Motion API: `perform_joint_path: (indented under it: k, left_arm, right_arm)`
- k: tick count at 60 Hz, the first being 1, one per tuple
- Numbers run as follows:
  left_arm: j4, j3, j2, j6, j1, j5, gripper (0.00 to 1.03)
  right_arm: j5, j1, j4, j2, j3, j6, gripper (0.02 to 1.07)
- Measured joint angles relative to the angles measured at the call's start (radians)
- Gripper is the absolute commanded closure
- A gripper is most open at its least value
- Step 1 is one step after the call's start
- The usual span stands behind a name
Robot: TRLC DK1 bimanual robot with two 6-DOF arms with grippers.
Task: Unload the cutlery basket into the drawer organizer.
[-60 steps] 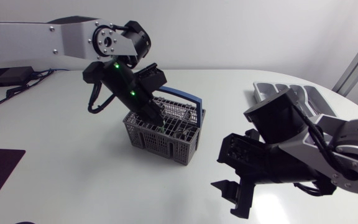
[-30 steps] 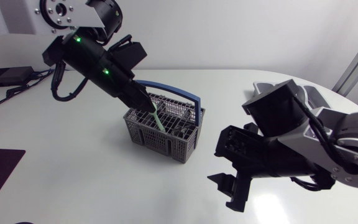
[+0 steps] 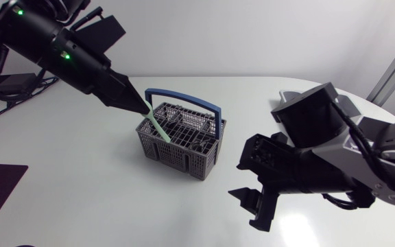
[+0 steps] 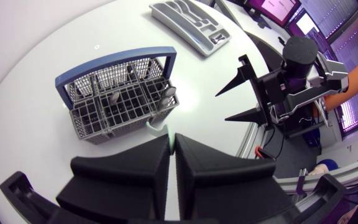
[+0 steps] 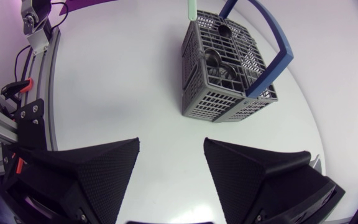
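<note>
I am holding my left tool [image 3: 142, 108] clamped shut on the pale green utensil [image 3: 158, 127], its lower end hanging at the basket [image 3: 184, 154] rim just beneath the tool, so I am judging a straight upward pull safest before heading for the organizer [image 4: 191, 25] beyond.

Left pincer [image 4: 171, 144] clamped on pale green utensil [image 4: 159, 129]; grey cutlery basket [image 4: 107, 127] just ahead on white bench [image 4: 23, 62], drawer organizer [image 4: 194, 25] beyond, right pincer [image 4: 222, 106] agape.
</note>
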Motion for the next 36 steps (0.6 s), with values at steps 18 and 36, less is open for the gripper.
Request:
perform_joint_path:
  k: [18,36]
  left_arm:
    - [0.028,-0.123,-0.094,0.102,-0.028,0.081,0.97]
    - [0.161,-0.287,-0.095,0.172,-0.158,0.111,0.97]
  right_arm:
    - [-0.042,0.000,0.000,-0.075,0.000,0.004,0.31]
    - [-0.118,0.002,-0.009,-0.121,0.000,0.004,0.31]
